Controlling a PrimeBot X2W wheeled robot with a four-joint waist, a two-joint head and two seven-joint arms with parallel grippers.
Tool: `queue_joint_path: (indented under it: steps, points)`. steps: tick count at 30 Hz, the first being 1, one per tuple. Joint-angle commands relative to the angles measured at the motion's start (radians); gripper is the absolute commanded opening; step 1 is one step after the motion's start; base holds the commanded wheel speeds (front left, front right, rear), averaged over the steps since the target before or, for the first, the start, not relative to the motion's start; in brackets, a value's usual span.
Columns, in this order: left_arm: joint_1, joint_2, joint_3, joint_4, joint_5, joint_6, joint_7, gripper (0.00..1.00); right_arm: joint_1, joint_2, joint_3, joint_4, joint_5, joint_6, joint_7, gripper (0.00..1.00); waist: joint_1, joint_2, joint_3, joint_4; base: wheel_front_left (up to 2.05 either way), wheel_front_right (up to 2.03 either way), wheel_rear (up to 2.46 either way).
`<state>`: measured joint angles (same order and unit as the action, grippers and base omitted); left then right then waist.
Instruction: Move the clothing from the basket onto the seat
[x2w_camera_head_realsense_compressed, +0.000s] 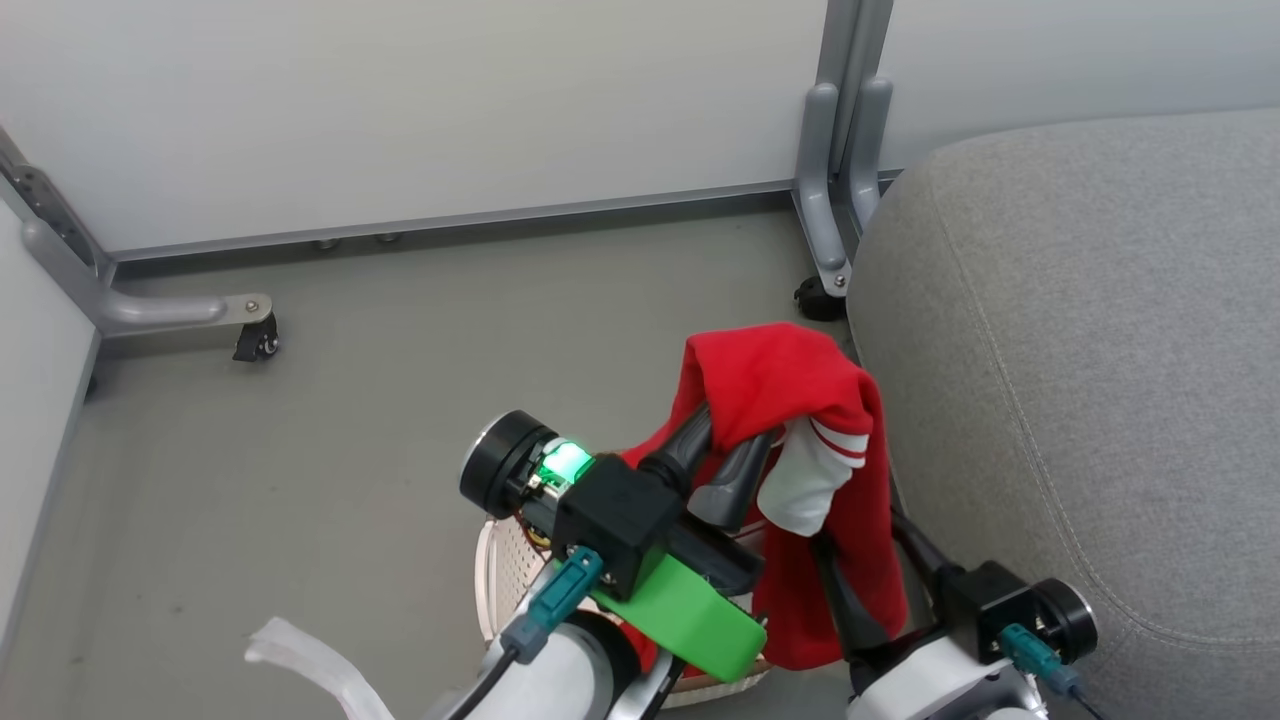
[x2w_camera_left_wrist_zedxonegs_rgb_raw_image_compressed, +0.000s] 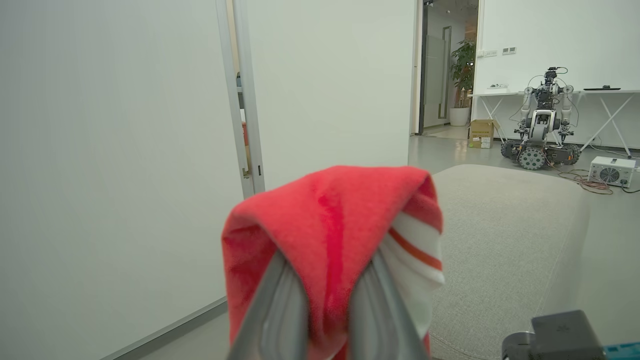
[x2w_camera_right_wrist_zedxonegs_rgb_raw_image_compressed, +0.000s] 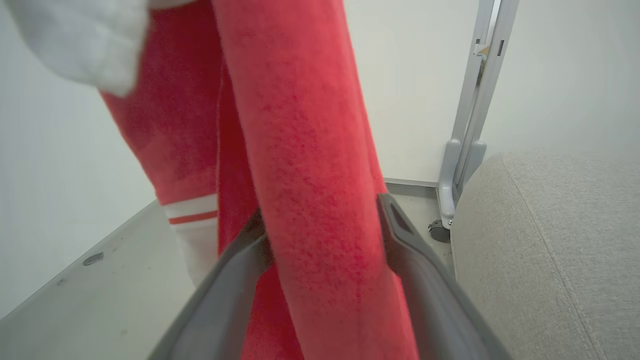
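Clothing (x2w_camera_head_realsense_compressed: 770, 390): red garment with white striped panel hanging in air just beside left edge of seat (x2w_camera_head_realsense_compressed: 1080, 350). Am pinching its top fold with my left gripper (x2w_camera_head_realsense_compressed: 735, 445), fingers pressed onto fabric. My right gripper (x2w_camera_right_wrist_zedxonegs_rgb_raw_image_compressed: 322, 220) fingers standing spread wide, garment's lower length hanging between them. Basket (x2w_camera_head_realsense_compressed: 500, 570) sitting on floor, near seat's left side.

basket (x2w_camera_head_realsense_compressed: 503, 572): mostly hidden behind left arm (x2w_camera_head_realsense_compressed: 555, 680) | left fingers (x2w_camera_head_realsense_compressed: 688, 447): tips buried in clothing (x2w_camera_head_realsense_compressed: 775, 375) | seat (x2w_camera_head_realsense_compressed: 1100, 350): cut by right edge
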<state>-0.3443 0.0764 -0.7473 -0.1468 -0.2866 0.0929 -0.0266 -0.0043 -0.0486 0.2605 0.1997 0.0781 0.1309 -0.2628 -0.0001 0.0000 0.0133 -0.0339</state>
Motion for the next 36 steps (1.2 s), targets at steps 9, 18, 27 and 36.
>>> queue_joint_path:
  steps: [9,18,27,36]
  points:
    - [-0.032,0.052,0.048,0.048,0.035,0.041,-0.006,0.0,-0.039,-0.006,0.063,0.013,0.021,-0.001,-0.003,0.0,0.0001,0.0,0.059,-0.015,0.0,0.0,0.0]
    - [-0.023,0.09,0.085,0.139,0.01,0.043,-0.019,0.0,-0.059,-0.013,0.073,-0.004,0.049,-0.001,-0.003,0.0,0.0001,0.0,0.083,-0.026,0.0,0.0,0.0]
    - [-0.01,0.106,0.081,0.196,0.002,0.034,-0.031,1.0,-0.068,-0.014,0.081,-0.007,0.062,-0.001,-0.003,0.0,0.0001,0.0,0.09,-0.035,0.0,0.0,0.0]
    - [0.014,0.124,0.083,0.205,-0.006,0.047,-0.034,1.0,-0.065,-0.013,0.09,-0.016,0.073,-0.001,-0.003,0.0,0.0001,0.0,0.092,-0.047,0.0,0.0,0.0]
